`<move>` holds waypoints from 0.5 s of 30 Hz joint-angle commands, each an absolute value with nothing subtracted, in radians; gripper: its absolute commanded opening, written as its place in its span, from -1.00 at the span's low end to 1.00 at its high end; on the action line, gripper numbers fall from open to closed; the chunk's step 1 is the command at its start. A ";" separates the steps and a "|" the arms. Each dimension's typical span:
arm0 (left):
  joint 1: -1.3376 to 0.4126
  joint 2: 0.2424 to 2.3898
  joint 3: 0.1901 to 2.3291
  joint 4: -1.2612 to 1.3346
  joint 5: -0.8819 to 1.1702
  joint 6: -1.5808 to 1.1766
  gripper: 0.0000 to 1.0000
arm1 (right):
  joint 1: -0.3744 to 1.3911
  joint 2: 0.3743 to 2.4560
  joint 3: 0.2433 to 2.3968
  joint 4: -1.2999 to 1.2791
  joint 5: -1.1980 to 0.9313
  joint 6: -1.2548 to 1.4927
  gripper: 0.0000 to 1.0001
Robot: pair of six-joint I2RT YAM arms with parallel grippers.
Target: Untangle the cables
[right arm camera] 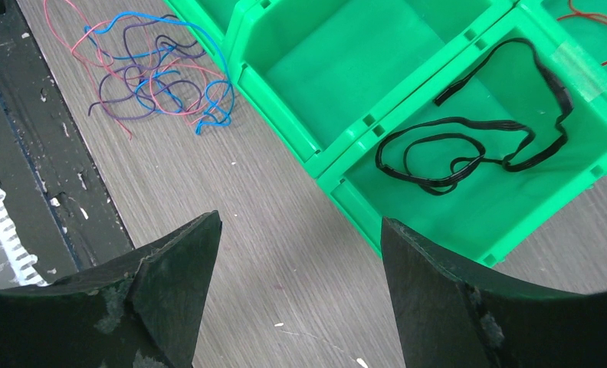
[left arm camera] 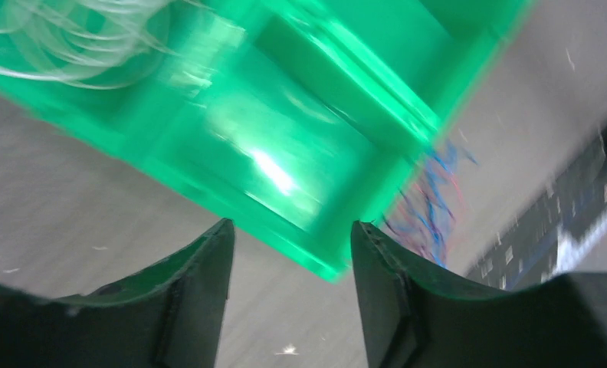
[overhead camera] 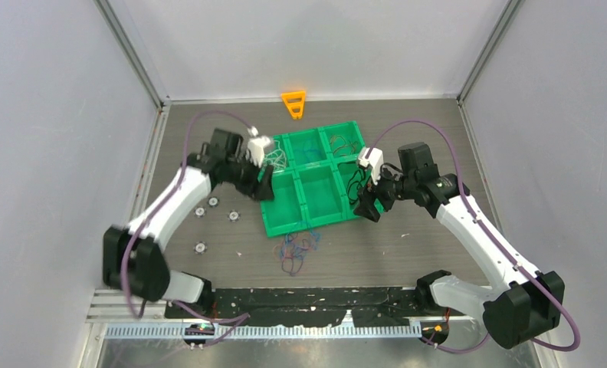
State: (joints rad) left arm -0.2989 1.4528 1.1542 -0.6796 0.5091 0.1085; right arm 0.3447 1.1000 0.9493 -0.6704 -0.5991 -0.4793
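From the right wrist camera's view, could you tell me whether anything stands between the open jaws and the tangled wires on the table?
Nothing visible does: the right gripper is open and empty, and only bare tabletop separates it from the tangled wires. The green tray sits beside that path.

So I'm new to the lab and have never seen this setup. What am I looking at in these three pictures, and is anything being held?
One picture looks down from above on two robot arms bolted at the table's near edge. The other two come from cameras on each wrist, so the dark wedges at their bottom edges are that arm's own fingers. The left claw hangs at the left side of a green tray split into compartments; its picture is blurred. The right claw hangs at the tray's right side. Both are open and hold nothing. A black cable lies in one compartment. A tangle of blue, red and purple cables lies on the table in front of the tray.
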 commanded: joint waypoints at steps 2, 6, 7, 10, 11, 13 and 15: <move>-0.547 1.174 0.946 -0.659 0.511 0.213 0.31 | 0.339 1.092 0.917 -0.641 -0.629 -0.446 0.64; -0.644 1.289 0.972 -0.634 0.408 0.130 0.43 | 0.339 1.100 0.919 -0.638 -0.622 -0.431 0.64; -0.652 1.324 1.003 -0.641 0.392 0.128 0.46 | 0.339 1.097 0.920 -0.640 -0.618 -0.432 0.64; -0.688 1.403 1.047 -0.644 0.342 0.127 0.49 | 0.340 1.067 0.919 -0.643 -0.597 -0.435 0.64; -0.703 1.422 1.052 -0.642 0.335 0.134 0.47 | 0.339 1.060 0.917 -0.644 -0.591 -0.434 0.64; -0.734 1.454 1.053 -0.631 0.292 0.144 0.42 | 0.340 1.045 0.913 -0.646 -0.584 -0.433 0.64; -0.755 1.486 1.055 -0.630 0.283 0.140 0.30 | 0.339 1.043 0.915 -0.652 -0.580 -0.426 0.64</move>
State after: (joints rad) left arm -0.7063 1.4643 1.0073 -0.6655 0.3496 0.1390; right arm 0.3435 1.0851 0.9066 -0.6682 -0.5941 -0.4416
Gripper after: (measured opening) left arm 0.707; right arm 0.820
